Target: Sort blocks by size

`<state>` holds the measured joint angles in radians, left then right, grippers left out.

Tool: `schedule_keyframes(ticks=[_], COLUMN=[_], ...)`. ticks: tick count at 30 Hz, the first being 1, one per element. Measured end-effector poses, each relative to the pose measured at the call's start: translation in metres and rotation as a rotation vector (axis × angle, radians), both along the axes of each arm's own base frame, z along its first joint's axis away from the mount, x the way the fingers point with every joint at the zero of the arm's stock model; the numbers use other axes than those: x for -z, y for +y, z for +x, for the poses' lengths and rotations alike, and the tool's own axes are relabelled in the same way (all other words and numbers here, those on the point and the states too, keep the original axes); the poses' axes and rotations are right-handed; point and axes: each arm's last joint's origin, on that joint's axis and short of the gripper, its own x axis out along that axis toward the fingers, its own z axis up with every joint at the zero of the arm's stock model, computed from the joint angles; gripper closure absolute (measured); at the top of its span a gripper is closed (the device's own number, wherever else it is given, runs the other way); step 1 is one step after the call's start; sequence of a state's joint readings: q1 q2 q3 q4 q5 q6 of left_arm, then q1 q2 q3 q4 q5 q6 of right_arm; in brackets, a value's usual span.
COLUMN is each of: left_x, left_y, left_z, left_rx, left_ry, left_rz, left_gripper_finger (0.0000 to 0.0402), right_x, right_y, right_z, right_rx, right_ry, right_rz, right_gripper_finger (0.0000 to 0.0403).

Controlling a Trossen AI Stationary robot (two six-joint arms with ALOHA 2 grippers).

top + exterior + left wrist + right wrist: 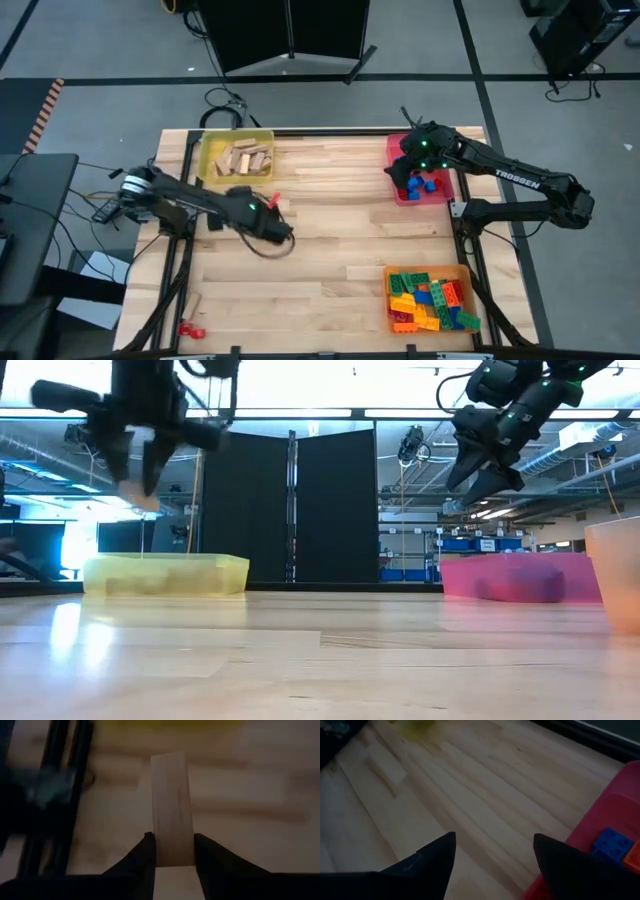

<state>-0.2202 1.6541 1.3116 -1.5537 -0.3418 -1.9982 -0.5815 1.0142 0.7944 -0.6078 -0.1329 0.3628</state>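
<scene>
- Light wooden table (320,260) carried three translucent trays: yellow tray (236,156) at far left, red tray (420,170) at far right, orange tray (428,297) at near right
- Yellow tray held a heap of plain tan wooden blocks (243,160)
- Red tray held a few studded plastic bricks, blue brick (611,843) clearest, lying just inside its wall
- Orange tray was packed with mixed studded bricks (432,300) in green, orange, yellow, red and blue
- Small red piece (190,327) lay alone by the near left table edge, well apart from the trays
- Left gripper (173,851) was clenched on a long flat tan wooden block (172,810), the block sticking out forward between the two dark fingers
- Left arm reached in from the left table edge, wrist near the yellow tray's near side, raised off the tabletop in the low view
- Right gripper (492,852) was spread wide with nothing between the fingers
- Right arm stretched in from the right edge, gripper up in the air over the red tray's inner edge, bare table planks under it
- Black folding panels stood behind the table
</scene>
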Motion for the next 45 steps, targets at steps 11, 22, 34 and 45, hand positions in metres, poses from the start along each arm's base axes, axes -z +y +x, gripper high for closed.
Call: schedule_keyframes(ticks=[11, 22, 34, 45], left_x=[-0.029, 0.013, 0.053, 0.053], left_y=[0.104, 0.211, 0.230, 0.232], left_z=[-0.040, -0.063, -0.099, -0.097], left_rx=[0.060, 0.227, 0.235, 0.337], left_ry=[0.074, 0.102, 0.108, 0.141], left_rz=[0.093, 0.002, -0.147, -0.141], left_gripper_finger=[0.0283, 0.0283, 0.0261, 0.0209], right_x=[-0.004, -0.010, -0.015, -0.018], right_y=[-0.002, -0.006, -0.010, -0.012], right_z=[0.004, 0.008, 0.010, 0.010], right_rx=[0.058, 0.179, 0.315, 0.351], right_ry=[-0.071, -0.170, -0.243, -0.257], right_rz=[0.017, 0.038, 0.024, -0.022], right_gripper_finger=[0.0120, 0.0125, 0.0128, 0.0131])
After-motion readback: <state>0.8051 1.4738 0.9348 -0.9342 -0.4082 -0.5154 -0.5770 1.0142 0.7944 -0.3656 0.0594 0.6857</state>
